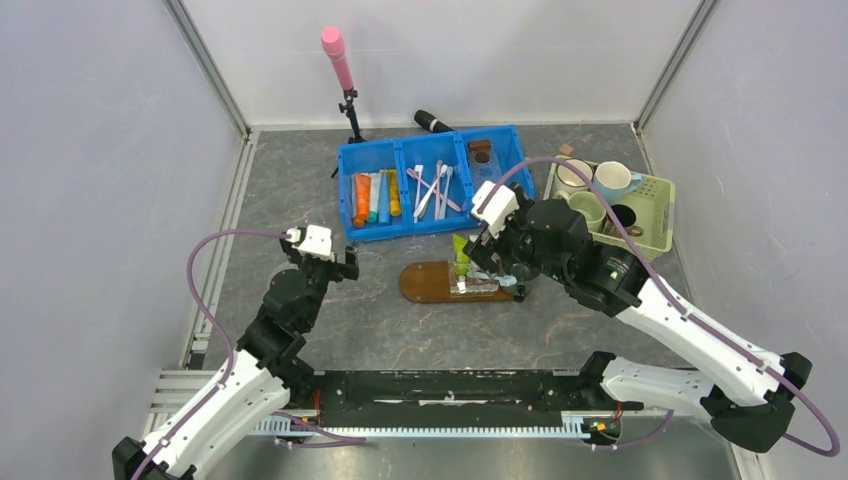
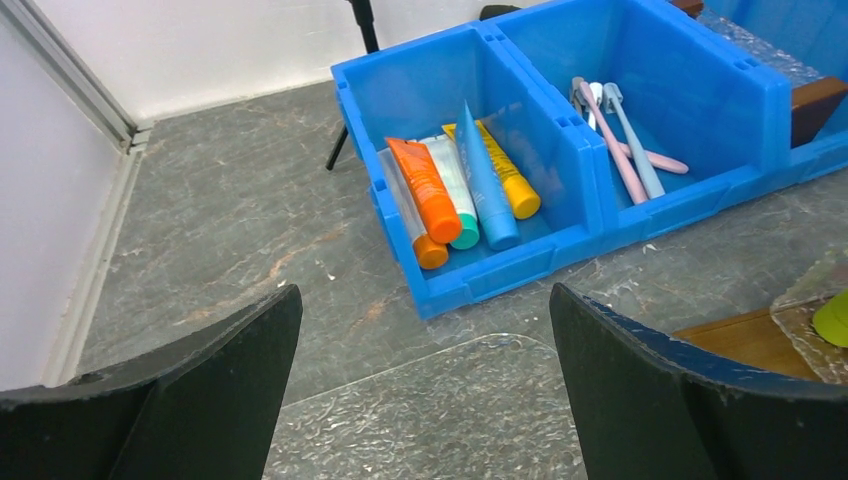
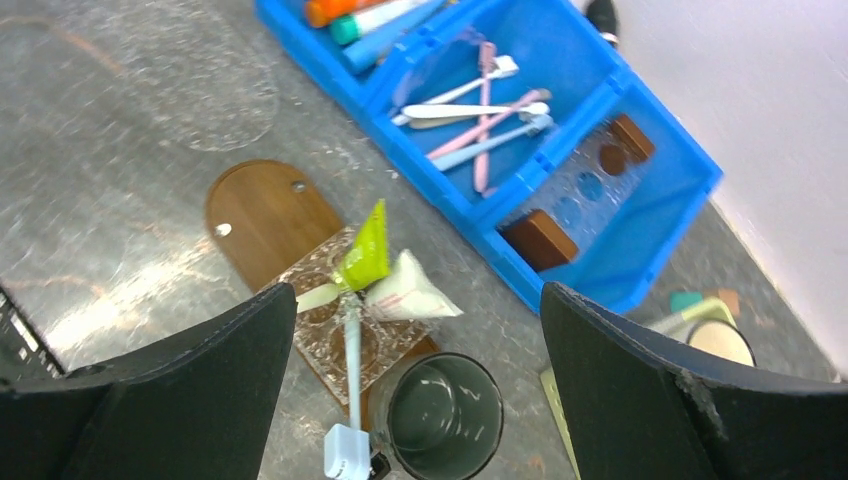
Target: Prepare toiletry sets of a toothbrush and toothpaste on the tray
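My right hand (image 3: 416, 300) is spread wide, pinching nothing, hovering over the set. Directly under it are the green tube (image 3: 366, 255) and the white tube (image 3: 408, 293), standing side by side on a clear dimpled holder (image 3: 318, 335). The toothbrush (image 3: 350, 350) lies on the same holder, its white end toward my wrist. The holder sits on the wrist-side end of the wooden tray (image 3: 255, 205). A grey cup (image 3: 440, 415) is just beside it; can't tell if it's on the wood. The blue bin (image 3: 640, 230) is out past the fingers.

My left hand (image 2: 425, 300) is also spread and empty, well above the worktop (image 2: 200, 230), facing the bin's tube compartment.

The set looks placed. I'd lift the right hand straight up, fingers apart, so nothing snags the tubes or nudges the cup.

Writing: faint print on the white tube, unreadable. No brand legible anywhere.
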Tool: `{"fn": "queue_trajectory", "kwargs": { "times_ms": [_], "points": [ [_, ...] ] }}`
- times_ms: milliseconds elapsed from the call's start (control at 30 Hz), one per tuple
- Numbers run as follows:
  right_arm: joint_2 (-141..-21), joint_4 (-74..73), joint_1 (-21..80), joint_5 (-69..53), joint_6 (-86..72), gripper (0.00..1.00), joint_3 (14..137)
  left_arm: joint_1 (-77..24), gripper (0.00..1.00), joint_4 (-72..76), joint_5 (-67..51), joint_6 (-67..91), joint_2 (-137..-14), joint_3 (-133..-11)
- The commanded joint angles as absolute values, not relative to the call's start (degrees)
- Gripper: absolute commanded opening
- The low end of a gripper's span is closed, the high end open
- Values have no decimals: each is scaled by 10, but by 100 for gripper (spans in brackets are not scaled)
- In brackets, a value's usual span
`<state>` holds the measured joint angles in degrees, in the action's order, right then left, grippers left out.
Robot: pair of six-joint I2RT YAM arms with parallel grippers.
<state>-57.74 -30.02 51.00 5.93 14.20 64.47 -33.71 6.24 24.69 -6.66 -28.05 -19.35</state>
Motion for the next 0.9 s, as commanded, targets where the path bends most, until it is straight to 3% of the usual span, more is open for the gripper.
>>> {"fn": "queue_trajectory", "kwargs": {
  "times_ms": [0, 133, 500, 633, 867],
  "points": [
    [-575, -257, 502, 181, 80, 98, 657, -336, 100, 54, 237, 21, -290, -235],
    [-598, -258, 467, 226, 54, 98, 672, -336, 100, -13, 263, 93, -322, -291],
    [-684, -304, 265, 171, -60, 98, 754, -336, 100, -216, 209, 142, -425, -473],
    [-722, -341, 181, 158, -99, 98, 782, -336, 100, -248, 193, 143, -431, -492],
    [-764, -359, 8, 123, -165, 87, 747, -336, 100, -259, 151, 154, -414, -471]
  ]
}}
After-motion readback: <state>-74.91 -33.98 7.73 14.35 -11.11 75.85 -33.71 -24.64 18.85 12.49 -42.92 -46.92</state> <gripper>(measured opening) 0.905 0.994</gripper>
